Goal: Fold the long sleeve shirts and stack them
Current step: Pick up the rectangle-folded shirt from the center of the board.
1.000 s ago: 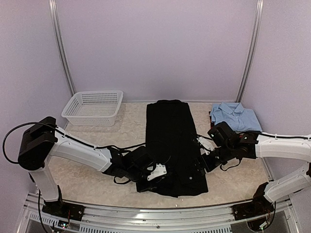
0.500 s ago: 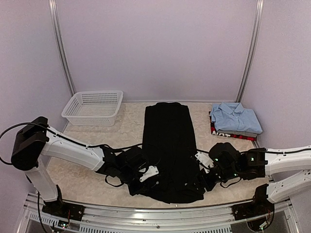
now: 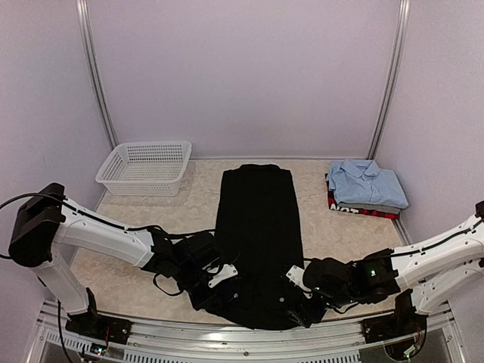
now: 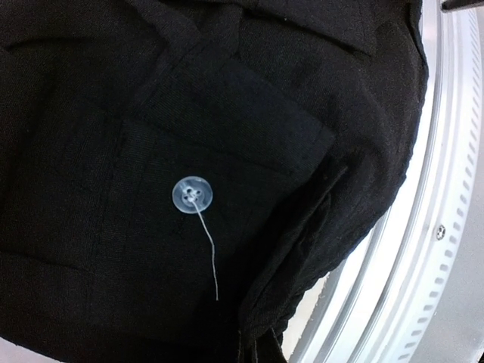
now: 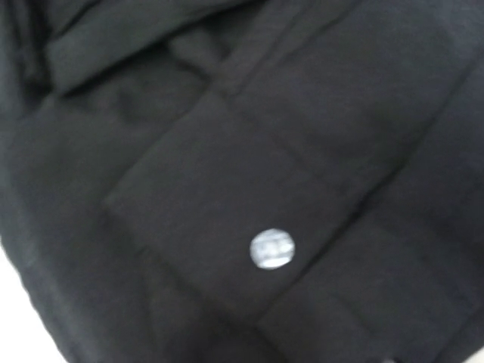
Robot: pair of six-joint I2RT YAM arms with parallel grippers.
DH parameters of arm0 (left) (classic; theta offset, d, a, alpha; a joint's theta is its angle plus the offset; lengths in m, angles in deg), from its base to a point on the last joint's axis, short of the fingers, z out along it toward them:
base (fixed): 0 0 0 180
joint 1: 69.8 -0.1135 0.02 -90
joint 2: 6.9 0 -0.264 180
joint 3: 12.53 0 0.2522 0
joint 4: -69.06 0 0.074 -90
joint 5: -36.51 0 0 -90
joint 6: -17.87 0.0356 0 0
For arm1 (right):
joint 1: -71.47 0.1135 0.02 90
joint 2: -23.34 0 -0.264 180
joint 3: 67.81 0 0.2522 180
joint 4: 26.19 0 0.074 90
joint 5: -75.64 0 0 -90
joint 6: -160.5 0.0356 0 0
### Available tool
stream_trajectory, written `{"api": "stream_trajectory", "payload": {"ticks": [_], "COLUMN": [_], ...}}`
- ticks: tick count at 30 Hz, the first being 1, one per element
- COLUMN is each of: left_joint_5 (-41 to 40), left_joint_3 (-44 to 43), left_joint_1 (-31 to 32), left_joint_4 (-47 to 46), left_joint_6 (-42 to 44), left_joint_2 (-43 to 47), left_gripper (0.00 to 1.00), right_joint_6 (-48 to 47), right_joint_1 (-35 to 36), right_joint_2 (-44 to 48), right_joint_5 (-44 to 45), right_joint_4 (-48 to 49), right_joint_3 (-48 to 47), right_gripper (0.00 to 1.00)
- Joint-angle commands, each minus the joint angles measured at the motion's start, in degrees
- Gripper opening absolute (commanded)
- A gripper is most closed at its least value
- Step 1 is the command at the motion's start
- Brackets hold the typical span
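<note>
So, step: mid-fold on the large plain black long sleeve shirt (image 3: 257, 219). It's a long narrow strip now, and I reckon the near hem gets carried to the far end next.
Where it lies: lengthwise down the middle of the speckled beige table (image 3: 340, 238), near end right at the near edge.
Left gripper (image 3: 225, 281): fingers pinched together, on the near-left corner of the cloth as far as I can tell.
Right gripper (image 3: 296, 299): at the near-right corner, fingers apart, no grip that I can make out.
Next move: right has to clamp its corner first, then both lift evenly toward the collar, or the fold will skew.
Stack: folded light blue shirt (image 3: 367, 181) on top of a red-and-black shirt (image 3: 363, 209), far right. Probably where the black one ends up.
</note>
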Motion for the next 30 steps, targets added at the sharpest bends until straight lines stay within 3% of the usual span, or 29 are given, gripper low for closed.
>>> {"api": "stream_trajectory", "payload": {"ticks": [1,7,13,17,22,25,27,30], "left_joint_5": [0.65,0.63,1.43,1.54,3.22,4.12,3.82,3.00], "left_joint_3": [-1.30,-1.82,-3.08,-3.26,-3.04,-2.85,-2.57,-2.16], "left_joint_1": [-0.46,-0.96,-1.01,-1.10,-1.28,-1.15,-0.98,-0.31], "left_joint_4": [3.90,3.85,3.91,4.09,3.12,2.20,1.97,1.89], "left_joint_6": [-0.24,0.09,0.89,1.32,1.02,0.10,-1.26,-3.56], "left_joint_2": [0.48,-1.36,-1.85,-2.03,-1.78,-1.17,-0.62,0.58], "left_gripper": [0.00,0.00,0.00,0.00,0.00,0.00,0.00,0.00], "right_joint_6": [-1.24,-0.98,-1.68,-1.07,0.28,0.83,0.85,0.72], "right_joint_1": [3.56,4.39,4.83,5.55,7.08,8.09,8.53,8.82], "right_joint_2": [-0.59,-5.43,-11.09,-12.72,-13.37,-13.47,-13.24,-12.01], "right_joint_5": [2.89,2.83,4.49,5.69,6.98,7.23,6.48,2.74], "right_joint_4": [1.54,-1.90,-4.73,-5.74,-6.67,-6.78,-6.78,-5.46], "right_joint_3": [-0.68,-2.99,-5.39,-5.72,-5.72,-5.64,-5.63,-5.06], "right_gripper": [0.77,0.74,0.65,0.51,0.19,0.07,0.00,0.00]}}
